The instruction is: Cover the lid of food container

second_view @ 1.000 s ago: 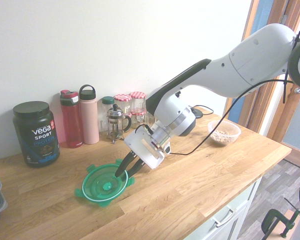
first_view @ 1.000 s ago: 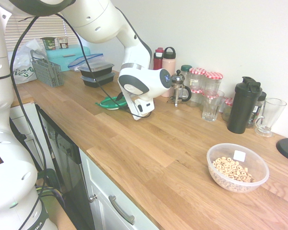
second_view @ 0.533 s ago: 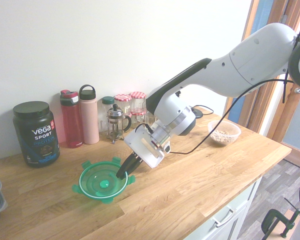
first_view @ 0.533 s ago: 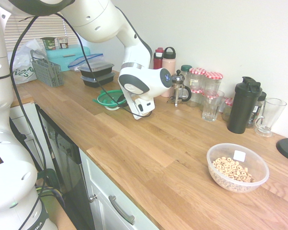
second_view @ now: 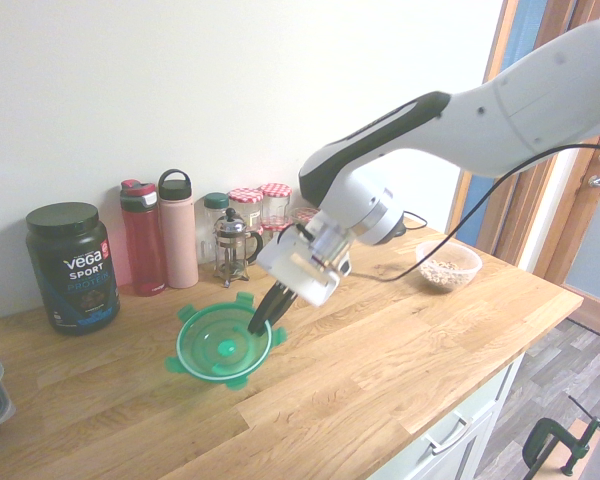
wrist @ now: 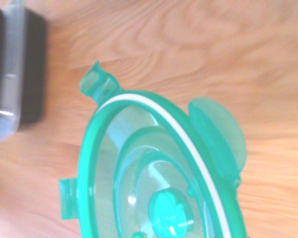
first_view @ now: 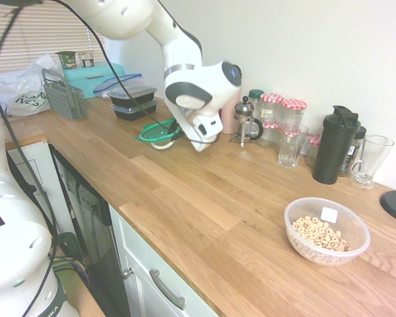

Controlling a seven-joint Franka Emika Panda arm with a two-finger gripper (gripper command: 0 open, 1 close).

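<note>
Green lid (second_view: 202, 345), raised since the earlier frame, pinched at its rim by the closed gripper (second_view: 259, 328), presumably for carrying to the uncovered cereal bowl (first_view: 355, 232), near right in first exterior view, lid just left of centre.

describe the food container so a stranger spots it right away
On the wooden counter, at the end away from the black stacked boxes, sits a round clear plastic bowl. It alone holds cereal rings, has no lid and carries a white square label.
</note>
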